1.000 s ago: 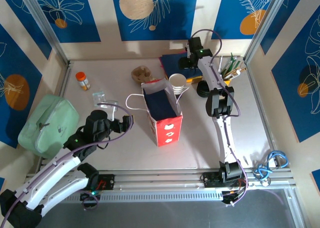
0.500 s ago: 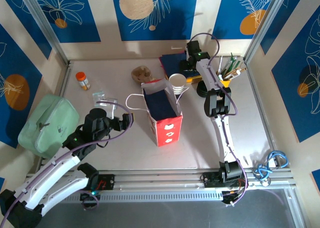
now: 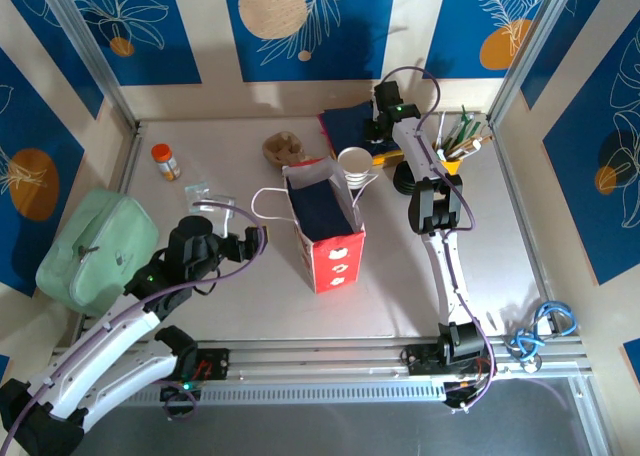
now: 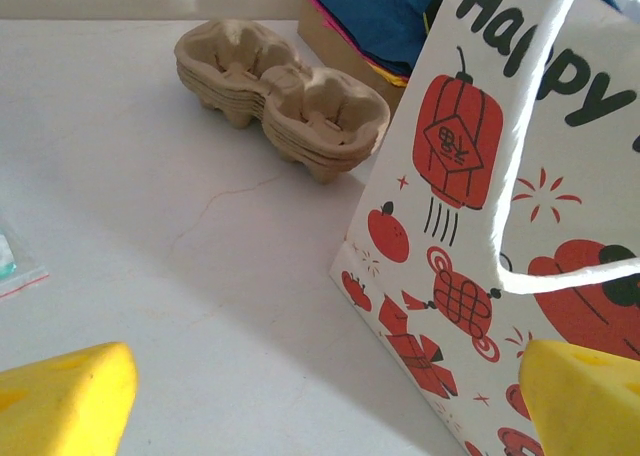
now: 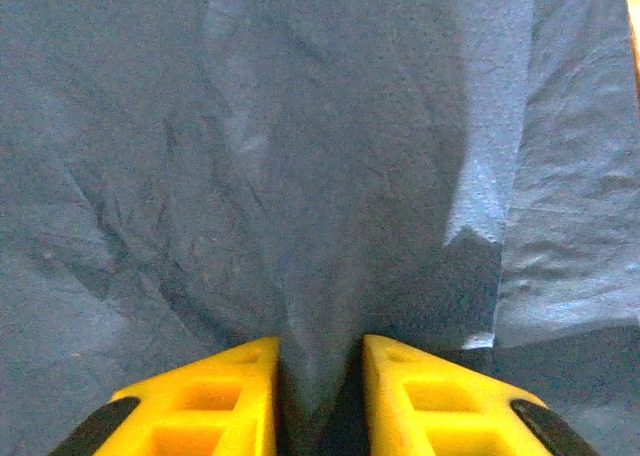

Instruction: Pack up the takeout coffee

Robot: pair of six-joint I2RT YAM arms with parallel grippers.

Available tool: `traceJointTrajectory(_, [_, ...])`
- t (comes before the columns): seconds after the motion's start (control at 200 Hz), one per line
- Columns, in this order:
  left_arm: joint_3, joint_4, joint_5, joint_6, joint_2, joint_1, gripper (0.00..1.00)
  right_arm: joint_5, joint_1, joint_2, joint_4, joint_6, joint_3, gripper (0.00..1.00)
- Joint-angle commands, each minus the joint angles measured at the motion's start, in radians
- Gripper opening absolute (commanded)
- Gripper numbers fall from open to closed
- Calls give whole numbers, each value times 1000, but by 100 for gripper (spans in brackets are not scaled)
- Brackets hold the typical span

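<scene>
Cups stand empty beside bag (image 3: 325, 226) — right claw (image 5: 318, 361) pinches napkin (image 5: 250, 156), left claw (image 4: 325, 391) spread.

Bright, soft shadows (right wrist dim)

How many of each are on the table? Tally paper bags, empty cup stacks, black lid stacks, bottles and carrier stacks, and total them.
Paper bags: 1, gift bag
Empty cup stacks: 1, paper cups
Black lid stacks: 1, black lids
Bottles: 1, orange-capped bottle
Carrier stacks: 1, cardboard carriers
Total: 5
</scene>
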Motion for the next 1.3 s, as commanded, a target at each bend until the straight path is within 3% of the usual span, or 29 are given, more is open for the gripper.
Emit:
traceJointTrajectory(0.0, [32,-16,15,13,-5,12,98,-51,-3,-62,-1,21,35,24])
traceJointTrajectory(0.235, [30,-18,18,10,-12,12,97,-58,-23,-153,-36,92,55,12])
traceJointTrajectory(0.69, [97,-55,110,-13,-32,12,97,-146,-43,-436,-160,209,57,5])
traceJointTrajectory(0.865, [97,-24,169,-33,-38,12,97,-157,2,-581,-257,179,45,5])
traceJointTrajectory(1.14, [84,17,189,-40,-41,12,97,-314,57,-810,-375,213,-51,4])
traceJointTrajectory(1.296, [73,59,197,-40,-36,12,97,-310,145,-897,-453,243,-102,4])
